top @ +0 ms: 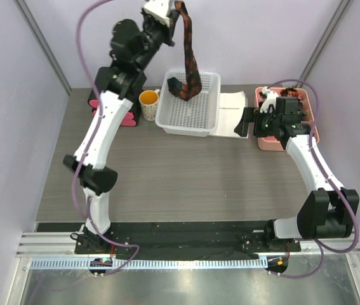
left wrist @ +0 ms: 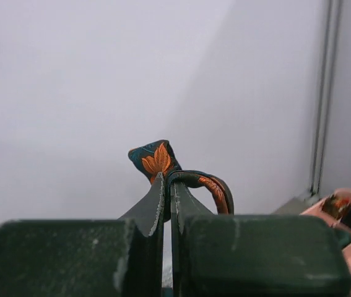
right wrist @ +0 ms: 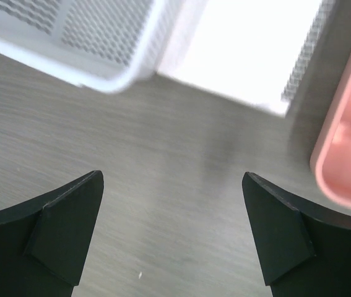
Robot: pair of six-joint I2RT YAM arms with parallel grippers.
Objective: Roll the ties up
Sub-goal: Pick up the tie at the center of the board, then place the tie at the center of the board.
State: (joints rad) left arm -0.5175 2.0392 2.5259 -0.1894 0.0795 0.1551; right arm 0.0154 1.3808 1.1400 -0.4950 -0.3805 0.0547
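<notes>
My left gripper (top: 174,11) is raised high at the back and shut on a dark tie (top: 190,63) with an orange-red pattern. The tie hangs down into the white mesh basket (top: 189,121). In the left wrist view the tie (left wrist: 156,159) is pinched between the closed fingers, and a loop of it curls over the right finger. My right gripper (top: 251,122) is open and empty, well above the table between the basket and the pink tray (top: 313,130). The right wrist view shows its fingertips (right wrist: 70,210) wide apart above bare table.
A mug with an orange inside (top: 148,101) and a pink object (top: 126,117) stand left of the basket. A white paper (top: 232,108) lies to its right. The pink tray holds dark and orange items. Basket corner (right wrist: 101,68) and tray edge (right wrist: 342,161) show in the right wrist view.
</notes>
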